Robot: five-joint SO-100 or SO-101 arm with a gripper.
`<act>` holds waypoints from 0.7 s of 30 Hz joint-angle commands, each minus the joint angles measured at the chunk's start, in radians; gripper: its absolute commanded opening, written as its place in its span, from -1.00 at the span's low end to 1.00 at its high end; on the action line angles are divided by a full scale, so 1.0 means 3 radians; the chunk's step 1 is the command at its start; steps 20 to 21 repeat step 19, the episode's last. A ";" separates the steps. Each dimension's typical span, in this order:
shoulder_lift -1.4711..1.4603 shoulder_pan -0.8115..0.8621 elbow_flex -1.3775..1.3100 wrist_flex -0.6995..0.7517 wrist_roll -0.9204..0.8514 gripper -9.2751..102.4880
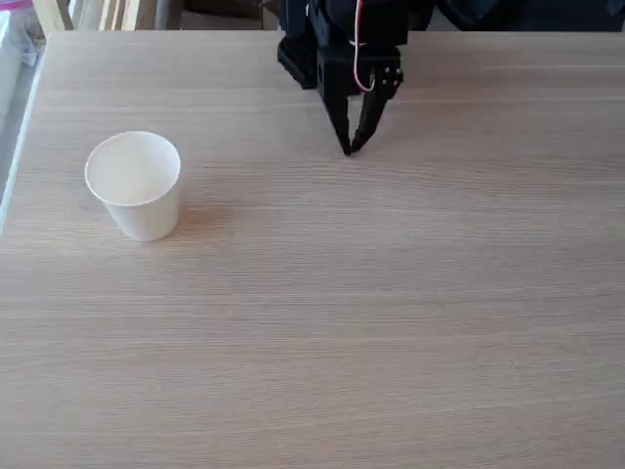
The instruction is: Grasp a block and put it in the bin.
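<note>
A plain white paper cup (134,184) stands upright on the left part of the wooden table in the fixed view, its mouth facing up. My black gripper (350,149) hangs at the back middle of the table, pointing down, its two fingertips meeting just above the tabletop with nothing visible between them. It is well to the right of the cup. The tiny white cube is out of view; the cup's inside looks plain white and I cannot tell if anything lies in it.
The light wooden table (371,322) stretches wide in front and to the right. Its left edge (20,137) runs near the cup. Wooden furniture and dark objects stand behind the far edge.
</note>
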 commanded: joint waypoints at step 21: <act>0.0015 -0.0087 0.0041 0.0005 0.0056 -0.83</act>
